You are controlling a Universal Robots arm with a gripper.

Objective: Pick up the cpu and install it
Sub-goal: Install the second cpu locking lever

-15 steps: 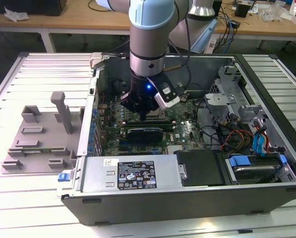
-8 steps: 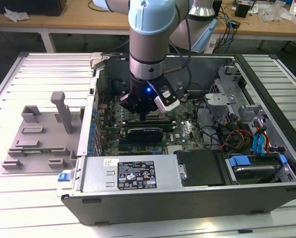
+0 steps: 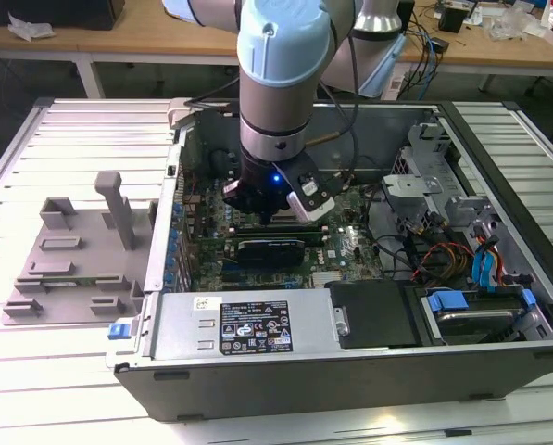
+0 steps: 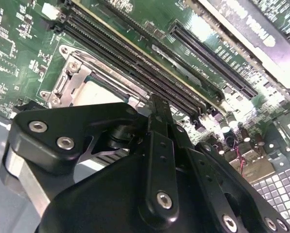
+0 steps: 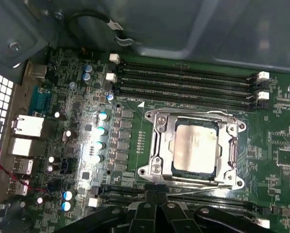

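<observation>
The cpu (image 5: 195, 147) lies flat in the metal socket frame (image 5: 157, 145) on the green motherboard (image 5: 81, 111), with the frame's rails along its sides. Its top is a pale silver-grey square with a dull sheen, rounded corners and a thin darker rim; in the second wrist view a pale corner of the cpu (image 4: 98, 95) shows past the black linkage. Memory slots (image 5: 183, 80) run along both sides of the socket. The end effector (image 5: 157, 198) hangs just above the board beside the socket, its fingertips drawn together with nothing between them, apart from the cpu. In the exterior view the arm (image 3: 283, 83) reaches down into the open computer case (image 3: 350, 357) on the slatted counter (image 3: 63, 371), with a grey fixture (image 3: 72, 264) on the exterior view's left
</observation>
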